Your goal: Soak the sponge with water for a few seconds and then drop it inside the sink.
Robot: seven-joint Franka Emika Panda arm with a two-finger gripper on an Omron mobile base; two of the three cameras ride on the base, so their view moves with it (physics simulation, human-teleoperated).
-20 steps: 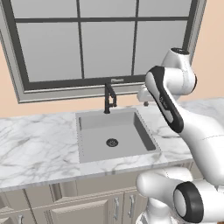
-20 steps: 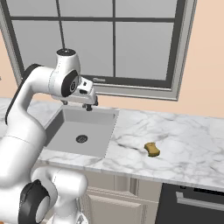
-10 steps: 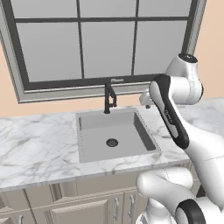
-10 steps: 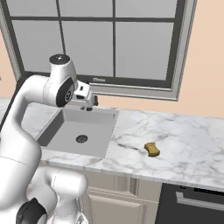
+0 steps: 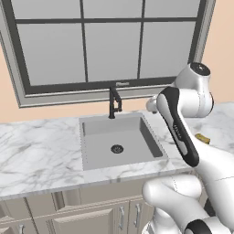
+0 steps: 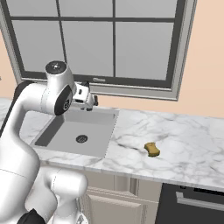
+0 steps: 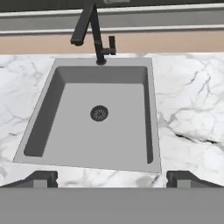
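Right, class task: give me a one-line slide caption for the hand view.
Open hand looks down on the dry grey sink, black faucet off, drain at centre.

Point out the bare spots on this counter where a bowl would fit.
Bare marble left of the sink. More between the sink and the sponge, and right of the sponge. The strip behind the basin is crowded by the faucet.
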